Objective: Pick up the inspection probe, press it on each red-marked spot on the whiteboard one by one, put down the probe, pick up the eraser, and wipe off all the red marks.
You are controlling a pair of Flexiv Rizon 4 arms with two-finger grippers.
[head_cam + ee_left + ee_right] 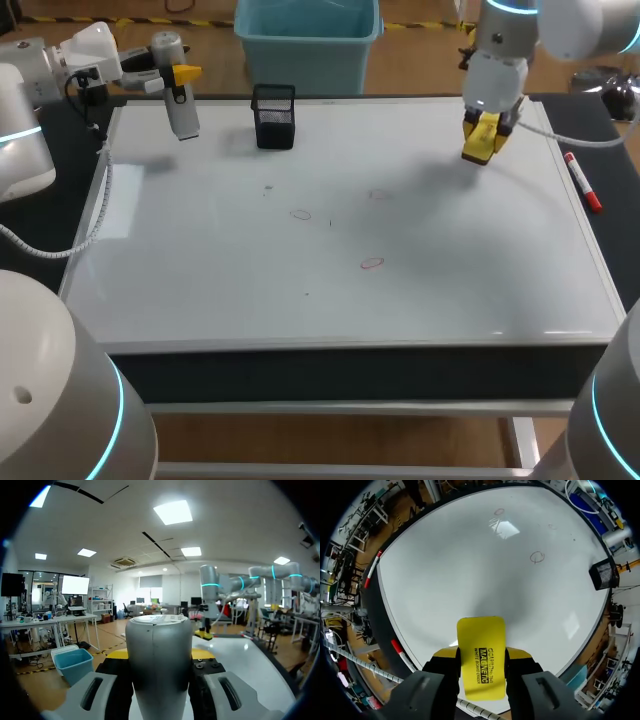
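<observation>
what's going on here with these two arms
The left arm's fingers hold a grey cylindrical inspection probe above the far left corner of the white whiteboard. The right arm's fingers grip a yellow block eraser over its far right side. Its faint red circle marks are not yet wiped.

text | 1 black printed label — on the face of the yellow eraser (481, 655)

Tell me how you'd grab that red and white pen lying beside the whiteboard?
Grip the pen across the middle of its barrel, coming straight down from above. It lies flat beside the whiteboard, along its right edge, long and thin, so the grip should probably close across its narrow width. The right gripper is nearest, but it is shut on the eraser.
</observation>
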